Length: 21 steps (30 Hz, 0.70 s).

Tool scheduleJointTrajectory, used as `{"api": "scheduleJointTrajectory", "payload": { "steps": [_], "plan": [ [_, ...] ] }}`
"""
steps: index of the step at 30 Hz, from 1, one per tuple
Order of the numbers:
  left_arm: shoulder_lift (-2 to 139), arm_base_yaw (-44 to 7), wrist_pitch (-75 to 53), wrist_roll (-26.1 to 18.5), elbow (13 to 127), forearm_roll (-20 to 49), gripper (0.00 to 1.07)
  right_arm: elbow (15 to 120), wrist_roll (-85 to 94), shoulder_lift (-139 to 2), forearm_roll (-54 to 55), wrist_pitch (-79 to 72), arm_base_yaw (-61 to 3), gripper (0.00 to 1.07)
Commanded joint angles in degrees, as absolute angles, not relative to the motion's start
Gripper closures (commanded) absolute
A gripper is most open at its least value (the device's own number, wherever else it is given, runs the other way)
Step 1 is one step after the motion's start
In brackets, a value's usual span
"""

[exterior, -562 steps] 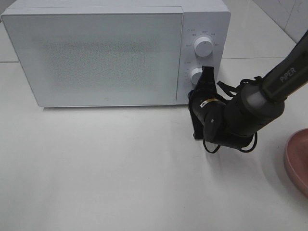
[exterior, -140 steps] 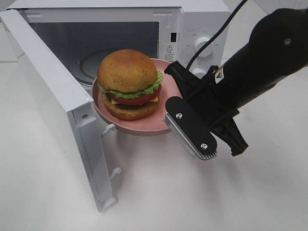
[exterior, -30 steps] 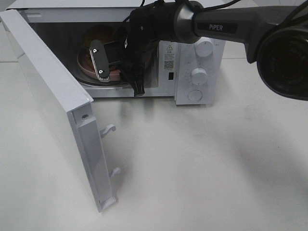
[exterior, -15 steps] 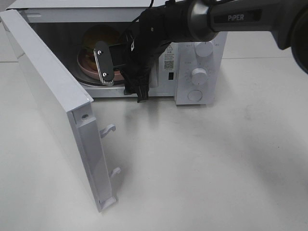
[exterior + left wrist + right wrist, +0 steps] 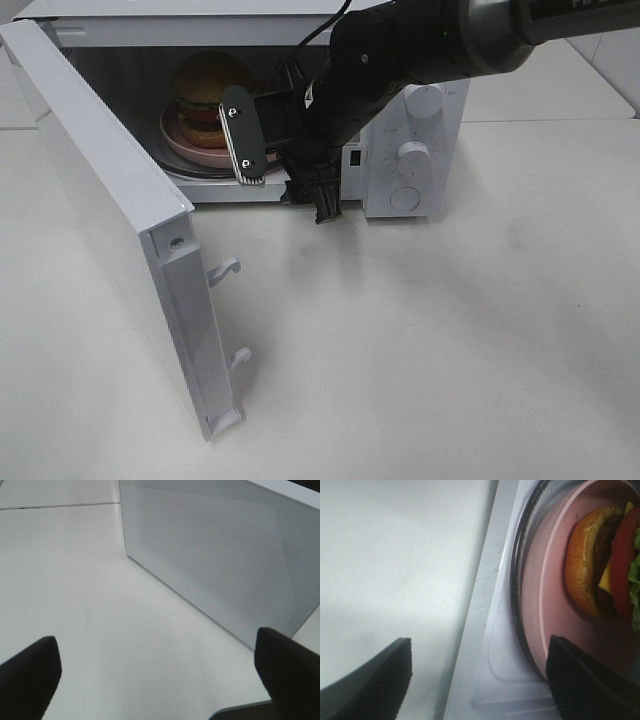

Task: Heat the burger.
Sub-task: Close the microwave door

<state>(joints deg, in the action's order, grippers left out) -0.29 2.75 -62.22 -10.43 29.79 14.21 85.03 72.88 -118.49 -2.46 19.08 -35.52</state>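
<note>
The burger [image 5: 205, 88], with golden bun, lettuce, tomato and cheese, stands on a pink plate [image 5: 192, 150] inside the open microwave [image 5: 415, 150]. In the right wrist view the burger [image 5: 602, 565] and plate [image 5: 555, 600] rest on the glass turntable [image 5: 520, 580]. My right gripper [image 5: 285, 168] hangs at the oven's mouth, open and empty, just clear of the plate's rim. Its fingertips [image 5: 375, 680] frame the oven's front edge. My left gripper [image 5: 157, 680] is open over the table, holding nothing, and is out of the high view.
The microwave door [image 5: 110, 200] swings far out to the front left, its latch hooks facing right. The left wrist view shows the door's dotted outer face [image 5: 220, 555] over white table [image 5: 75, 605]. Two dials [image 5: 412, 155] sit right of the cavity.
My right gripper has let go of the plate, opened wider and drawn back out of the cavity toward the front right. Burger and plate stay on the turntable.
</note>
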Motion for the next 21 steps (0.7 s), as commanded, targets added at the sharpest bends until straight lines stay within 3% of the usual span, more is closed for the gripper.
{"api": "scheduleJointTrajectory", "payload": {
  "steps": [1, 21],
  "plan": [
    [-1.7, 2.6, -61.4, -10.1, 29.6, 14.6, 0.09, 81.9, 72.2, -115.5, -2.5, 17.6, -35.4, 0.34],
    [-1.7, 2.6, -61.4, -10.1, 29.6, 14.6, 0.09, 66.0, 62.1, -99.3, -5.4, 17.2, -35.4, 0.34]
  ]
}}
